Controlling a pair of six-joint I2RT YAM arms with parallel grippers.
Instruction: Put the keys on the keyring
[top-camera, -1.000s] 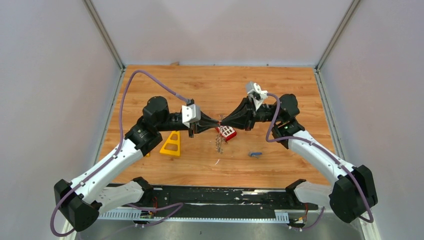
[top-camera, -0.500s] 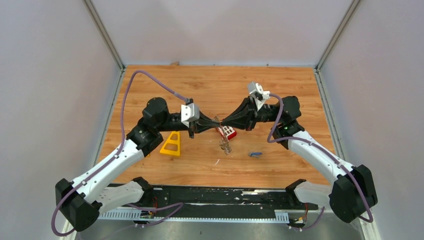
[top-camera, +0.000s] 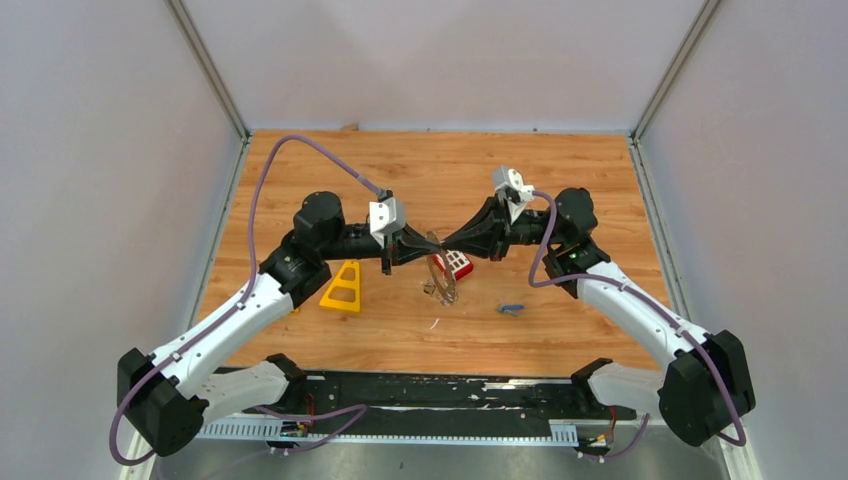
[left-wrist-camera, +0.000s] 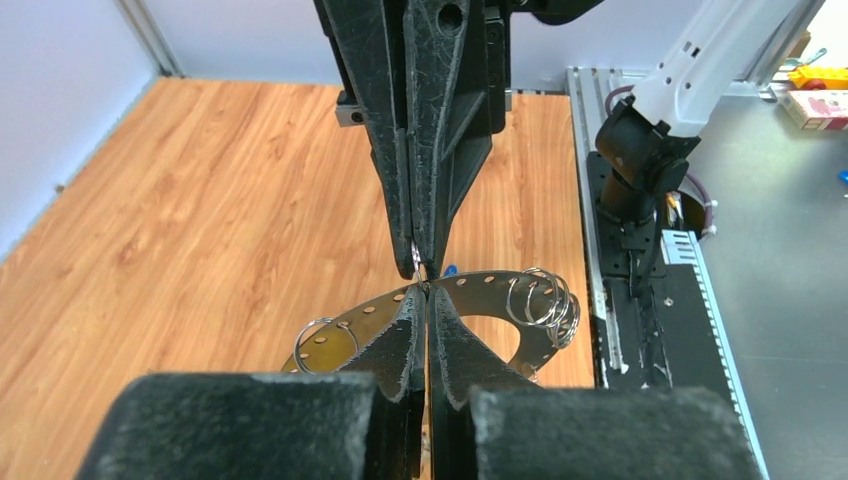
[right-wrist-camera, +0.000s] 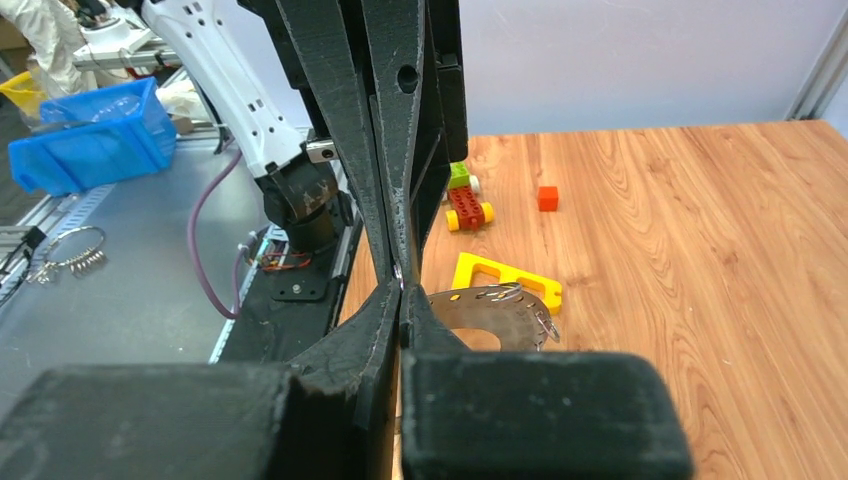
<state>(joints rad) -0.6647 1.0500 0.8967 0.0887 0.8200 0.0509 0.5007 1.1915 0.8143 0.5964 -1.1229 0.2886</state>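
**A:** From the top, what are the arms doing?

**B:** The left gripper (top-camera: 430, 243) and right gripper (top-camera: 446, 242) are meeting tip to tip above the table (top-camera: 560, 180), both pinched shut. The keyring (top-camera: 441, 282) is hanging tilted just under their tips, beside the red block (top-camera: 460, 266). The blue key (top-camera: 511, 309) is lying on the wood, well apart to the right. The yellow frame (top-camera: 342, 288) is sitting off to the left.

**A:** And the left wrist?

**B:** Its fingers (left-wrist-camera: 405, 330) are pressing together on the keyring's (left-wrist-camera: 490, 288) flat perforated band, which is curving out to both sides with small wire rings dangling from it. The right gripper (left-wrist-camera: 419, 266) is pointing down from above, closed, with its tip meeting the band at the same spot.

**A:** The right wrist?

**B:** The right gripper (right-wrist-camera: 400, 292) is clamping the band, which is sticking out to the right over the yellow frame (right-wrist-camera: 505, 278). The left gripper (right-wrist-camera: 398, 268) is reaching in from above, closed. An orange cube (right-wrist-camera: 546, 198) is lying farther back.
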